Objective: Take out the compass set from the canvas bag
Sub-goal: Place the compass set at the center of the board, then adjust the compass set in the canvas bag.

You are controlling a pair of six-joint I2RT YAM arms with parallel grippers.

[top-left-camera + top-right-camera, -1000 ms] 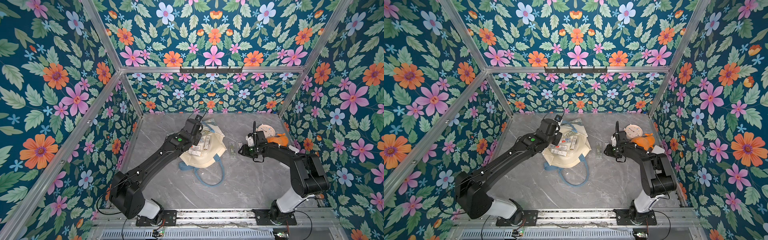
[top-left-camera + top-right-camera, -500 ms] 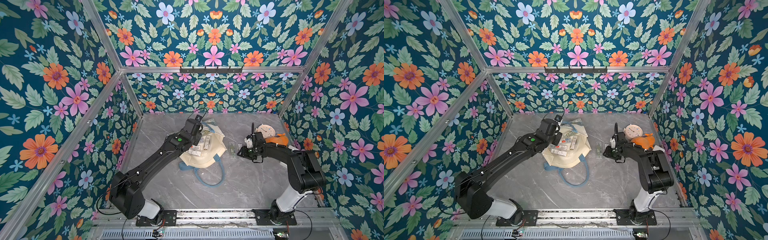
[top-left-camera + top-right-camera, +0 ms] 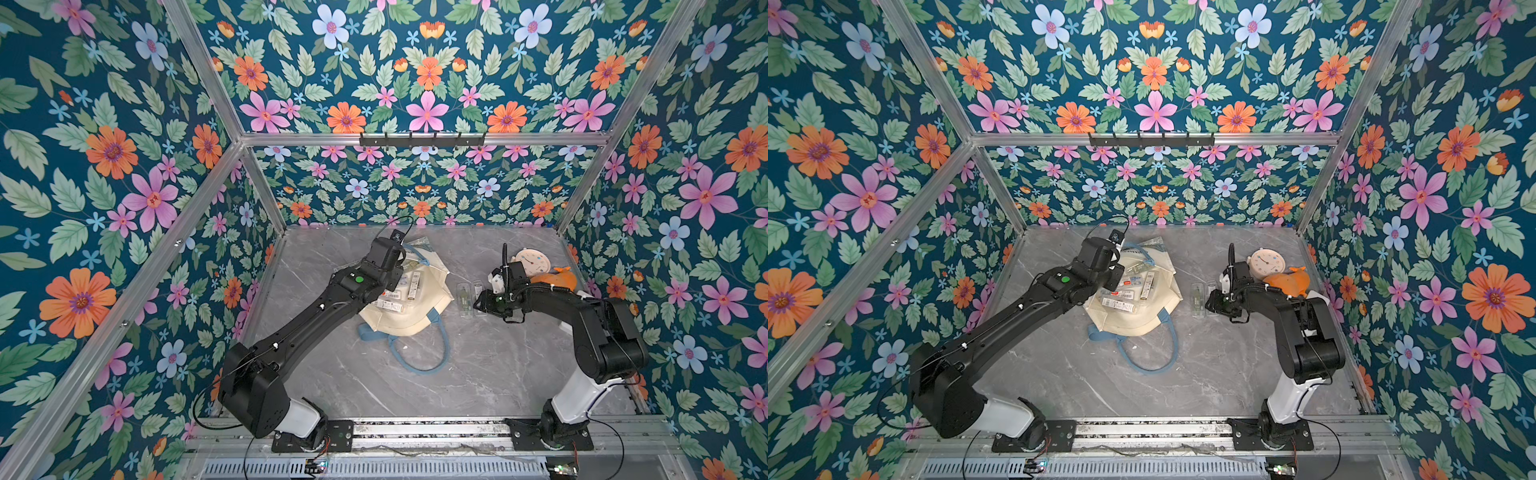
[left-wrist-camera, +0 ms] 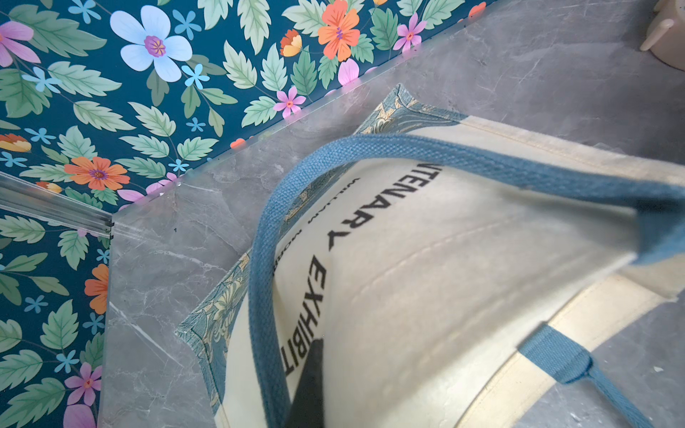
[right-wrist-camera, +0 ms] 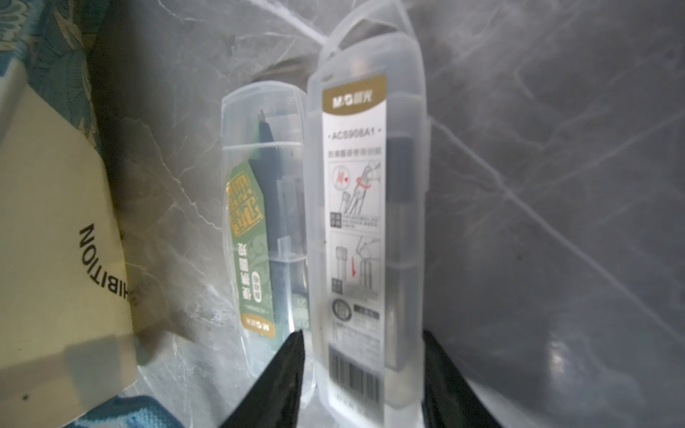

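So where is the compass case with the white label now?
In a top view the white-labelled case lies on the table right of the canvas bag, beside the green-labelled case; the right wrist view shows it between the jaws of the right gripper.

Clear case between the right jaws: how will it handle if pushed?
The case looks like smooth rigid plastic: probably stiff but slippery. Lying flat, it should slide on the table, not roll. See-through walls suggest it is light.
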